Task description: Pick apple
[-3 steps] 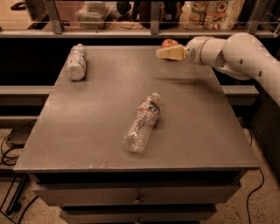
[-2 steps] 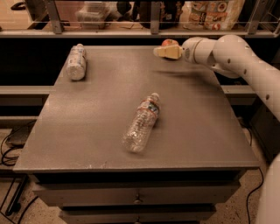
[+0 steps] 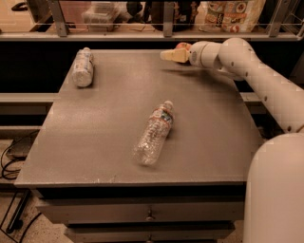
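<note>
The apple [image 3: 182, 46] shows as a small red-orange patch at the far edge of the grey table [image 3: 104, 118], right of centre. My gripper [image 3: 167, 55] reaches in from the right on the white arm [image 3: 247, 66] and sits right at the apple, covering its lower part. Only the apple's top shows above the gripper. Whether the gripper touches the apple cannot be told.
A clear plastic bottle [image 3: 154, 133] lies on its side in the middle of the table. A second bottle [image 3: 82, 67] lies at the far left. A shelf with boxes and packages [image 3: 223, 14] runs behind the table. Drawers [image 3: 149, 216] are below the front edge.
The arm has moved left along the far edge. The gripper now reaches further past the apple, which has stayed in about the same place.
</note>
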Controlling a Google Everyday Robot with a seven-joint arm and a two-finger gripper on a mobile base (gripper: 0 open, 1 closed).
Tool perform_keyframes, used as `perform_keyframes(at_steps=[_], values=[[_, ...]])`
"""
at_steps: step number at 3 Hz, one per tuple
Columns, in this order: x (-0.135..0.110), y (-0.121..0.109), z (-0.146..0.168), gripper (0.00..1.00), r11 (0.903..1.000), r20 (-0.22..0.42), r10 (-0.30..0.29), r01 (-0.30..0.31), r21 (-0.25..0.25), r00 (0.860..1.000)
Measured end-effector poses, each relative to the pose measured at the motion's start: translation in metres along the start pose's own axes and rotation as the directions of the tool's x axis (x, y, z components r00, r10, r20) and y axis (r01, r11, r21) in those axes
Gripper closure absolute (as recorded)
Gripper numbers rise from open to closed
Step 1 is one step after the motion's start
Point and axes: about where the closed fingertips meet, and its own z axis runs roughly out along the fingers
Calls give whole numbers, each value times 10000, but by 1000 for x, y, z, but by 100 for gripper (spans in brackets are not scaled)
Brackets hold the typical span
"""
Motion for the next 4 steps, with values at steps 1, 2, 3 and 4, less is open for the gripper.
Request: perform_keyframes(at_steps=[1,2,3,4], values=[[3,-5,16,19,9996,47,287,-287,-65,9996],[0,-7,18,41,9997,159,244,-244,8,9996],[-9,-5,10,65,9999,337,47,-51,110,9994],[-36,3,-12,88,9985,763,-540,533,119,9956]])
